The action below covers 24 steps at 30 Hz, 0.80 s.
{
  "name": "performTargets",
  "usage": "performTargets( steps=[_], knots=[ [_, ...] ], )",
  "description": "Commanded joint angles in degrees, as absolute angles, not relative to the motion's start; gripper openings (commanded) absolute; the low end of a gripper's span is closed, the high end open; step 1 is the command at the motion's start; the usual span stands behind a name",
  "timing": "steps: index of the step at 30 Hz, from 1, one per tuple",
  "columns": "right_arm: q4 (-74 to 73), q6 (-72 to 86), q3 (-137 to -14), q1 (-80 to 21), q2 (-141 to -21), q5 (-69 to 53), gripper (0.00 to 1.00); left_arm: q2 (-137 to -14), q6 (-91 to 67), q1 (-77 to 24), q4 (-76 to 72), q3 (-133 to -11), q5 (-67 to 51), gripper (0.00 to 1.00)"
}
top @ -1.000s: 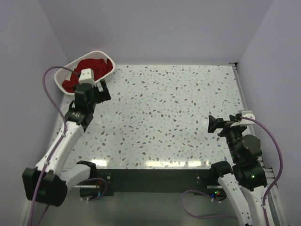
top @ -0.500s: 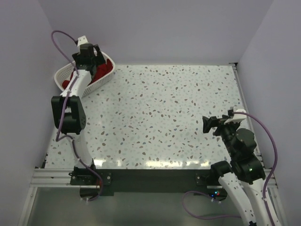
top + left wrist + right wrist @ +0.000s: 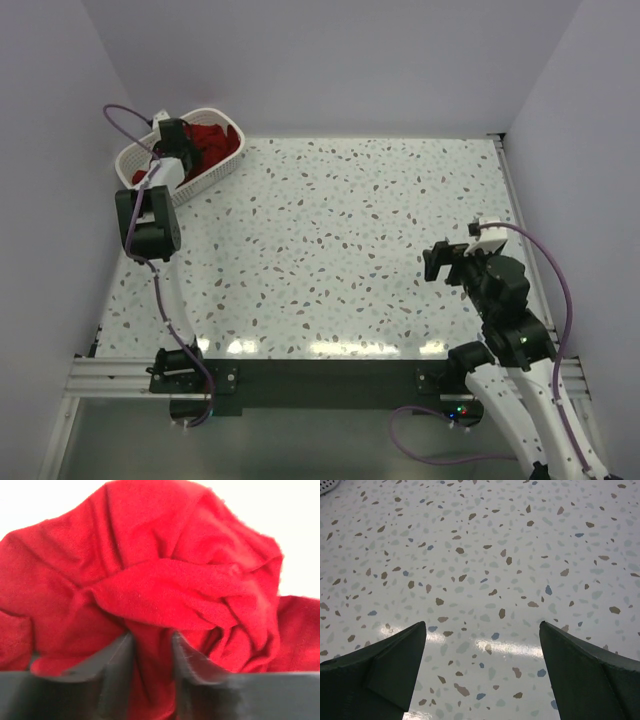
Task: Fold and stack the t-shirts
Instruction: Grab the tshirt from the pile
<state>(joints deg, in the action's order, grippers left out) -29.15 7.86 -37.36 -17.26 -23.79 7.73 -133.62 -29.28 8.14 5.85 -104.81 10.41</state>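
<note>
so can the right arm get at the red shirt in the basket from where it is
Probably not. The red shirt sits in the basket at the far left corner, while the right gripper hangs open over bare table on the near right. The left gripper is the one pinching it.

Tabletop [image 3: 380, 230]: white terrazzo pattern with brown and grey-blue flecks, glossy; light glare [image 3: 330, 347] reflected in a band along its near edge; plain pale lilac walls enclose it at the back [image 3: 330, 60], left [image 3: 50, 150] and right [image 3: 590, 120]; aluminium frame rail [image 3: 110, 372] below the near edge.
</note>
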Motion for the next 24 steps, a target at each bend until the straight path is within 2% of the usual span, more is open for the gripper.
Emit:
performTargets(
  steps=[1, 2, 3, 13, 24],
  knots=[
    [-28.21, 7.56, -38.41, -17.40, -24.52, 6.77, 0.99, -132.54, -28.75, 8.70, 0.88, -106.25, 4.23, 0.23],
    [-28.30, 7.65, -38.41, -17.40, -24.78, 6.33, 0.99, -132.10, -28.31, 8.61, 0.88, -106.61, 3.52, 0.02],
    [-28.30, 7.65, -38.41, -17.40, -24.70, 6.33, 0.99, -130.71, -27.78, 8.61, 1.49, -106.79, 3.52, 0.00],
    [-27.68, 7.12, -38.41, -17.49, -25.14, 4.48, 0.99, -114.53, -21.02, 8.53, 3.69, -109.16, 7.29, 0.00],
    [-27.60, 7.65, -38.93, -17.49, -25.14, 0.79, 0.99, -102.66, -17.41, 8.17, 3.52, -107.93, 0.26, 0.00]
  ],
)
